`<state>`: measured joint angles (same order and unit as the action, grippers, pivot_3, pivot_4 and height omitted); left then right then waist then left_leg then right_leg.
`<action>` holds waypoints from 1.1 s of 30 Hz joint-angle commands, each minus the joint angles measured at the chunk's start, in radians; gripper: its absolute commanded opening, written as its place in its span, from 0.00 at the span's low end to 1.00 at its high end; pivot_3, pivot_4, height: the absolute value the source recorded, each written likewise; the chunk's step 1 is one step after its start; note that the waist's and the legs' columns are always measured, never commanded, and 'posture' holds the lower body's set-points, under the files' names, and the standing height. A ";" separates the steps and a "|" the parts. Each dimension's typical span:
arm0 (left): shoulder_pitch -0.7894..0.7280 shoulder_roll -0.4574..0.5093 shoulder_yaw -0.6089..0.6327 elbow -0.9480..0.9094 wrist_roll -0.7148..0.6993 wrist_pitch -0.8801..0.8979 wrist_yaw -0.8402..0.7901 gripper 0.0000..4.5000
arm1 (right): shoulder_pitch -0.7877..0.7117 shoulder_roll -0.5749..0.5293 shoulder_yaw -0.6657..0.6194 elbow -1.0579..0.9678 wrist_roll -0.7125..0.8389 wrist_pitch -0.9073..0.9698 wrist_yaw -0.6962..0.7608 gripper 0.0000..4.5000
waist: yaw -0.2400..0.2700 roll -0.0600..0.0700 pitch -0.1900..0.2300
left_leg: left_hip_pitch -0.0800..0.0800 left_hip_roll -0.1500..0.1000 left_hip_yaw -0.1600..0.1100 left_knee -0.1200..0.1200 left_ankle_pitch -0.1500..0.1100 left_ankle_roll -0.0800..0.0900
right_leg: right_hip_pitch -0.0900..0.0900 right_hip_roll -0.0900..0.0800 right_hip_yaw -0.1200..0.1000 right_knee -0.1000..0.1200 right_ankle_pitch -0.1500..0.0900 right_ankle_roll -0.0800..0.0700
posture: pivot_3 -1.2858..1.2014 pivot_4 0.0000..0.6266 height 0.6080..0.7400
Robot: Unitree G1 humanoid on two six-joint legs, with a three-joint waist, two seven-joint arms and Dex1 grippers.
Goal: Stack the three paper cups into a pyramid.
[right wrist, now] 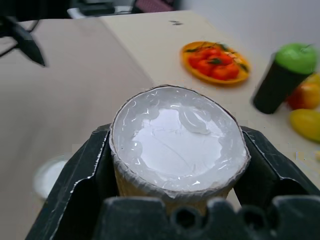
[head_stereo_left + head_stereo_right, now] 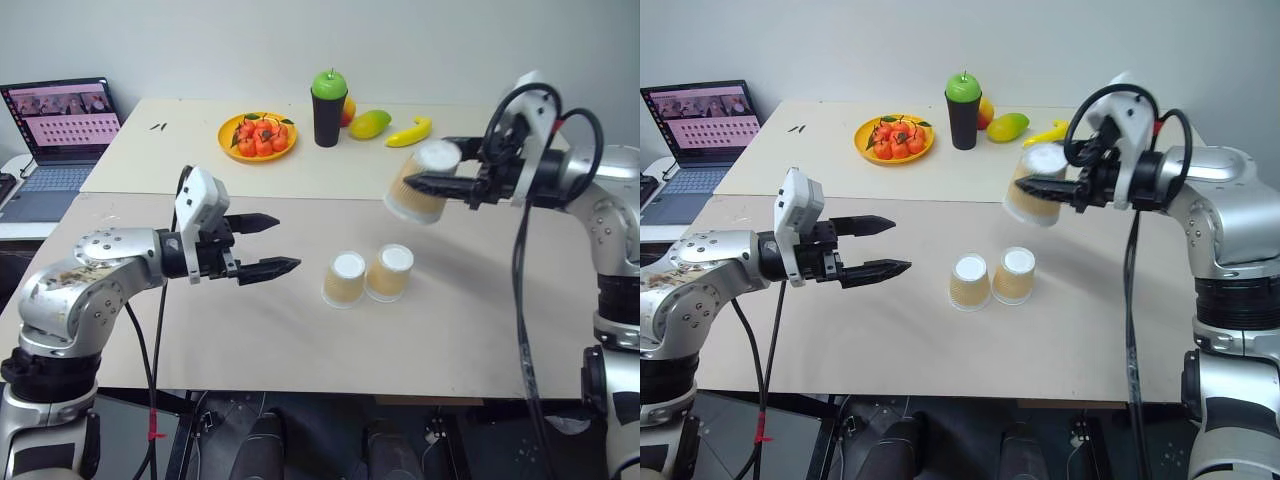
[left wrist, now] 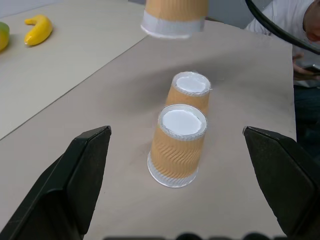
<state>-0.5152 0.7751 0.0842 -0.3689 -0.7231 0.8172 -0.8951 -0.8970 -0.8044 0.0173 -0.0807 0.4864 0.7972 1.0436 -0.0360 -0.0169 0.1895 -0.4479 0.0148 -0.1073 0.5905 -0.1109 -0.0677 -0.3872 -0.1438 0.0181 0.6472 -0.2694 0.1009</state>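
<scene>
The right gripper (image 2: 418,184) clamps the third paper cup (image 2: 420,183) upside down, in the air above and behind the two base cups (image 2: 367,275) — touching, bottoms up, ready for capping. The left gripper (image 2: 272,243), wide open and empty, waits beside that pair.

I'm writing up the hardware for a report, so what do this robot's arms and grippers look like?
Both arms are rounded silver-grey metal shells with black joints. Each wrist carries a white camera block. The left gripper and right gripper each have two black, tapered, pointed fingers. Black cables loop over the right wrist and hang beside both arms; the left arm's cable bears red tape.
</scene>
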 commanded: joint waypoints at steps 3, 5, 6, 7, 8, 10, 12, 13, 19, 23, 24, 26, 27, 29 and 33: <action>-0.016 -0.012 -0.009 0.008 0.022 -0.045 -0.010 1.00 | -0.030 0.016 0.008 -0.131 0.089 0.103 0.011 0.64 | -0.003 0.000 0.000 | 0.000 0.000 0.000 0.000 0.000 0.000 | -0.001 0.000 0.000 0.000 0.001 -0.001 | 0.52 0.24 0.97; -0.017 -0.013 -0.012 0.013 0.030 -0.051 -0.012 1.00 | 0.010 0.019 0.025 -0.150 0.081 0.097 0.007 0.64 | -0.003 0.000 0.000 | 0.000 0.000 0.000 0.000 0.000 0.000 | 0.000 0.000 0.000 0.000 0.000 -0.001 | 0.52 0.24 0.97; -0.018 -0.014 -0.013 0.014 0.031 -0.052 -0.013 1.00 | 0.021 0.021 0.028 -0.152 0.080 0.095 0.004 0.64 | -0.003 -0.001 0.000 | 0.000 0.000 0.000 0.000 0.000 0.000 | 0.000 0.000 0.000 0.000 0.000 -0.001 | 0.52 0.24 0.97; -0.019 -0.015 -0.014 0.015 0.031 -0.053 -0.012 1.00 | 0.026 0.025 0.031 -0.151 0.077 0.094 -0.003 0.64 | -0.003 -0.001 0.000 | 0.000 0.000 0.000 0.000 0.000 0.000 | 0.000 0.000 0.000 0.000 0.000 0.000 | 0.52 0.24 0.97; -0.020 -0.016 -0.016 0.015 0.033 -0.055 -0.011 1.00 | 0.027 0.027 0.032 -0.150 0.077 0.093 -0.007 0.64 | -0.003 -0.001 0.000 | 0.000 0.000 0.000 0.000 0.000 0.000 | 0.000 0.000 0.000 0.000 0.000 0.000 | 0.52 0.24 0.97; -0.023 -0.015 -0.022 0.015 0.039 -0.059 -0.013 1.00 | 0.033 0.037 0.033 -0.146 0.084 0.094 -0.016 0.64 | -0.004 -0.001 0.000 | 0.000 0.000 0.000 0.000 0.000 0.000 | 0.000 0.000 0.000 0.001 0.000 0.000 | 0.52 0.24 0.97; -0.027 -0.017 -0.025 0.014 0.043 -0.062 -0.012 1.00 | 0.042 0.049 0.040 -0.132 0.075 0.082 -0.025 0.64 | -0.004 -0.001 0.000 | 0.000 0.000 0.000 0.000 0.000 0.000 | 0.000 0.000 0.000 0.000 0.000 0.000 | 0.52 0.24 0.97; -0.028 -0.018 -0.026 0.013 0.043 -0.062 -0.011 1.00 | 0.046 0.055 0.044 -0.126 0.071 0.076 -0.029 0.64 | -0.004 -0.001 0.000 | 0.000 0.000 0.000 0.000 0.000 0.000 | 0.000 0.000 0.000 0.000 0.000 0.000 | 0.52 0.24 0.97; -0.028 -0.017 -0.028 0.004 0.046 -0.058 -0.009 1.00 | 0.050 0.083 0.061 -0.097 0.044 0.045 -0.038 0.64 | -0.006 -0.001 0.000 | 0.000 0.000 0.000 0.000 0.000 0.000 | 0.000 0.000 0.000 0.000 0.000 0.000 | 0.52 0.24 0.97; -0.024 -0.009 -0.020 -0.001 0.044 -0.054 -0.007 1.00 | 0.051 0.098 0.060 -0.077 0.044 0.031 -0.032 0.64 | -0.006 -0.001 0.000 | 0.000 0.000 0.000 0.000 0.000 0.000 | 0.000 0.000 0.000 0.001 0.000 0.000 | 0.52 0.24 0.97; -0.024 -0.008 -0.018 -0.002 0.043 -0.053 -0.006 1.00 | 0.053 0.101 0.062 -0.070 0.042 0.024 -0.032 0.64 | -0.006 -0.001 0.000 | 0.000 0.000 0.000 0.000 0.000 0.000 | 0.000 0.000 0.000 0.000 0.000 0.000 | 0.52 0.24 0.97; -0.022 -0.006 -0.014 -0.006 0.041 -0.051 -0.003 1.00 | 0.056 0.105 0.066 -0.058 0.035 0.010 -0.031 0.75 | -0.006 -0.001 0.000 | 0.000 0.000 0.000 0.000 0.000 0.000 | 0.000 0.000 0.000 0.000 0.000 0.000 | 0.52 0.24 0.97; -0.021 -0.005 -0.012 -0.007 0.041 -0.050 -0.002 1.00 | 0.057 0.106 0.067 -0.053 0.031 0.004 -0.030 0.85 | -0.006 -0.001 0.000 | 0.000 0.000 0.000 0.000 0.000 0.000 | 0.000 0.000 0.000 0.000 0.000 0.000 | 0.52 0.24 0.97; -0.019 -0.002 -0.010 -0.010 0.040 -0.050 -0.001 1.00 | 0.055 0.108 0.069 -0.047 0.026 -0.005 -0.028 0.95 | -0.006 -0.001 0.000 | 0.000 0.000 0.000 0.000 0.000 0.000 | 0.000 0.000 0.000 0.000 0.000 0.000 | 0.52 0.24 0.97; -0.015 0.004 -0.005 -0.011 0.037 -0.049 0.001 1.00 | 0.046 0.108 0.066 -0.039 0.021 -0.017 -0.021 0.98 | -0.006 -0.001 0.000 | 0.000 0.000 0.000 0.000 0.000 0.000 | 0.000 0.000 0.000 0.000 0.000 0.000 | 0.52 0.24 0.97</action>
<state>-0.5266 0.7629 0.0507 -0.3512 -0.6824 0.7754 -0.8944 -0.8383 -0.6945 0.1041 -0.1078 0.5110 0.8100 1.0194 -0.0424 -0.0179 0.1895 -0.4477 0.0149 -0.1073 0.5903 -0.1109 -0.0677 -0.3877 -0.1437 0.0181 0.6476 -0.2691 0.1006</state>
